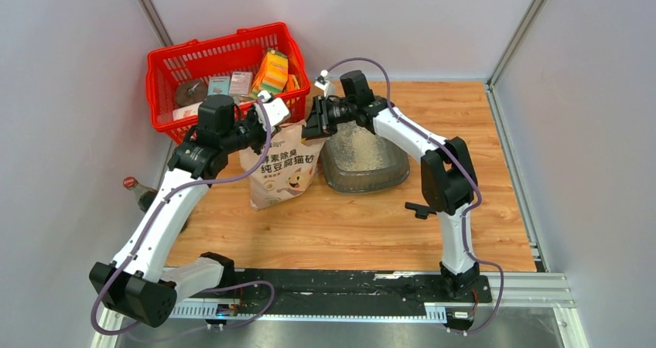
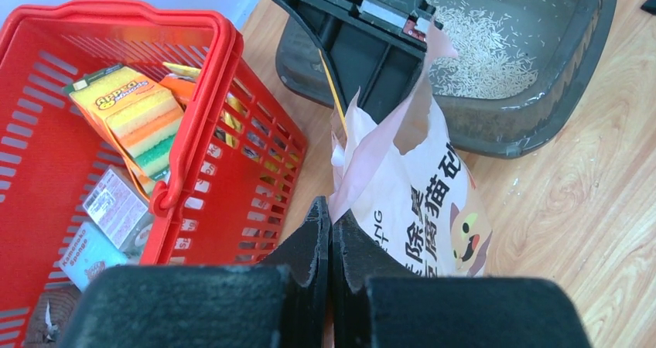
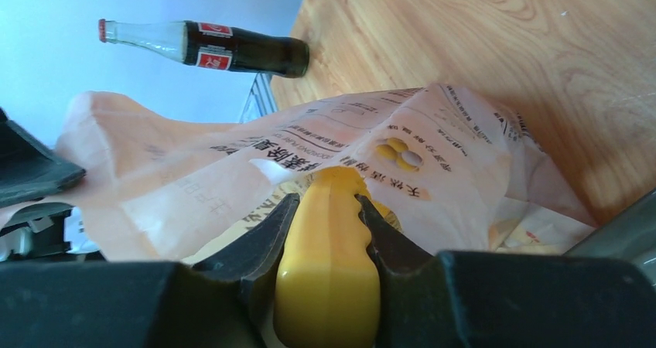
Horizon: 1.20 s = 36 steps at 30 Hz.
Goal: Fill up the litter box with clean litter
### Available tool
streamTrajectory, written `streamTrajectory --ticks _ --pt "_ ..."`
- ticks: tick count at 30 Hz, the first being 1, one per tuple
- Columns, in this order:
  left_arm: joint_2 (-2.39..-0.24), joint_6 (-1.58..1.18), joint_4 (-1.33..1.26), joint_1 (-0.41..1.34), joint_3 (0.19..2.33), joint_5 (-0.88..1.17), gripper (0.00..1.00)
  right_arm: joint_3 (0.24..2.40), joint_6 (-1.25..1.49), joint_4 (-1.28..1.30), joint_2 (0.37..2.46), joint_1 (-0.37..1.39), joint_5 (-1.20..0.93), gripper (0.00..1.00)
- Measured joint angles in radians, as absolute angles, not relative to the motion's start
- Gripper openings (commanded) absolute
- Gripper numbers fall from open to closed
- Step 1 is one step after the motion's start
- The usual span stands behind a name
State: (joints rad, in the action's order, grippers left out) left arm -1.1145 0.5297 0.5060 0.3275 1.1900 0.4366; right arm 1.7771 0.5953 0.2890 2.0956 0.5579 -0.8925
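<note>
So, one litter box (image 1: 389, 176) sat at the single bag (image 1: 282, 170)'s 3 o'clock, some clean litter (image 1: 357, 151) inside. Left pincer (image 2: 331, 213) pinched the bag's top edge; right pincer (image 3: 329, 201) clamped one yellow scoop (image 3: 329, 274).

The upright paper bag (image 1: 282, 170) stood in front of the red basket (image 1: 209, 54) and left of the litter box (image 1: 371, 182); bare table (image 1: 348, 224) lay open nearer the front edge
</note>
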Motion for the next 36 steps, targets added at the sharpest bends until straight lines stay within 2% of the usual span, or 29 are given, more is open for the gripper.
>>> streamTrajectory --ticks 19,36 --pt "-1.112 0.629 0.584 0.327 1.224 0.435 0.0 1.682 0.837 0.122 2.091 0.4 -1.053 0.0" --pt "-1.091 0.638 0.61 0.333 1.226 0.439 0.0 1.652 0.869 0.079 2.069 0.37 -1.128 0.0"
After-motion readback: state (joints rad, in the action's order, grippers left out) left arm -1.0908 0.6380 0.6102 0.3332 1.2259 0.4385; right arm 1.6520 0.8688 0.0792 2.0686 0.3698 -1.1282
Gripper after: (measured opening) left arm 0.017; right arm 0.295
